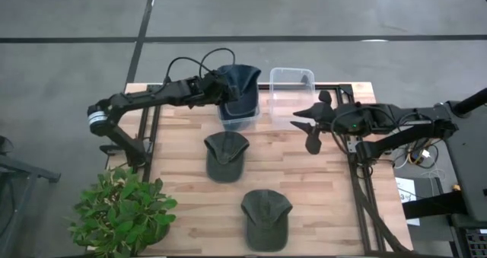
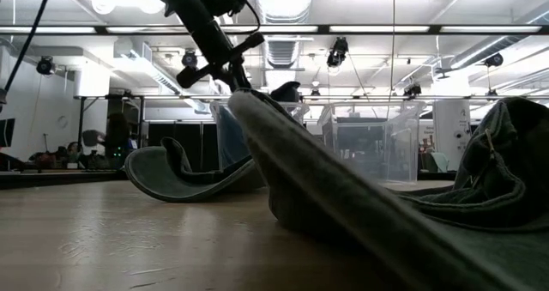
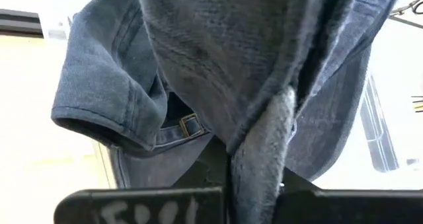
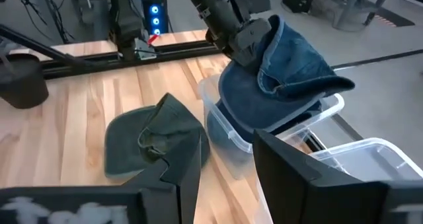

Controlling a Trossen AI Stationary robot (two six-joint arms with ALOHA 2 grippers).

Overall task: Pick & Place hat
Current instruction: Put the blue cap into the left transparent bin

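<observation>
Left claw [image 1: 223, 88]: clenched on the blue hat [image 1: 242, 87], holding it over the left clear bin [image 1: 238, 119] at the desk's [image 1: 304, 189] far edge.
Right claw [image 1: 303, 119]: released, holding nothing, hanging beside the second clear bin [image 1: 292, 78].
Green hats: one [image 1: 226, 154] mid-desk, another [image 1: 266, 218] nearer the front.
Plant [image 1: 122, 212]: at the front left corner.
</observation>
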